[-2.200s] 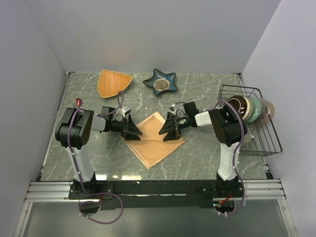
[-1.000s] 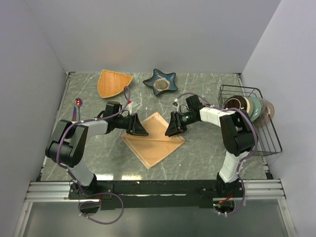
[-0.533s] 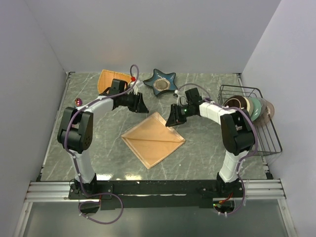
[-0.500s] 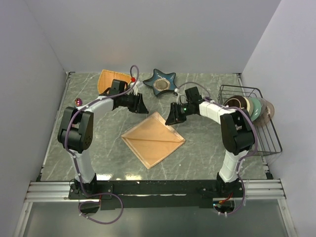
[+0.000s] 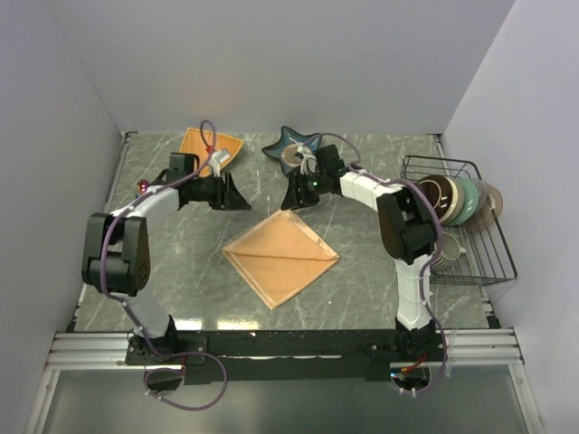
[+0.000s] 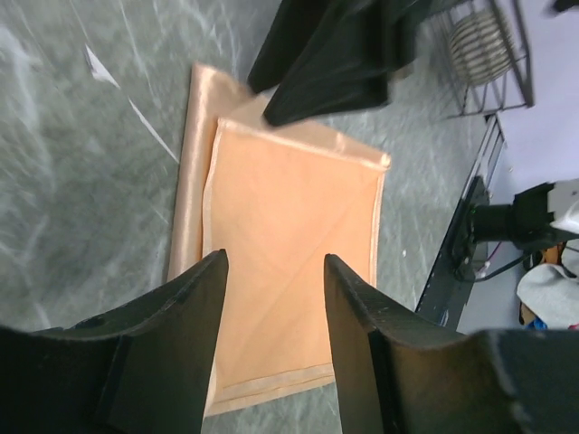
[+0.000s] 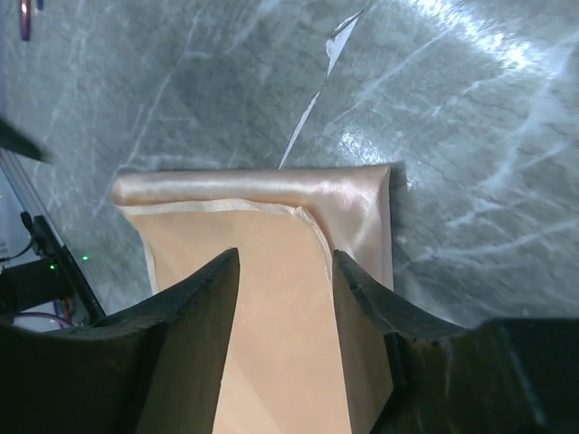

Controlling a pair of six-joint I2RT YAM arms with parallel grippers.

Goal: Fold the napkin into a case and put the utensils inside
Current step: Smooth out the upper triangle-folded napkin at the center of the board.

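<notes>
1. The left gripper has its fingers apart with nothing between them, and hangs over the table just beyond the napkin's far-left edge, clear of the cloth
2. The right gripper is likewise parted and empty; it sits just beyond the napkin's far corner and faces the left one
3. The napkin lies flat in the middle of the grey marbled table, folded to a square set cornerwise, with a crease running from its left corner to its right corner
4. In both wrist views a glossy lower layer shows past the hemmed upper layer along one edge
5. Only the pinkish bowl of the spoon is clear to see; it lies by the table's left edge, beside the left arm and well apart from the napkin
6. The wire rack at the right edge holds dishes standing on edge in a row: a dark brown one, a pale green one and a beige one
7. The blue star-shaped dish sits at the far side, partly hidden behind the right arm; its hollow shows a round tan patch, and I cannot tell whether that is a loose item
8. The orange fan-shaped dish lies at the far left, with the left arm's cable crossing it
</notes>
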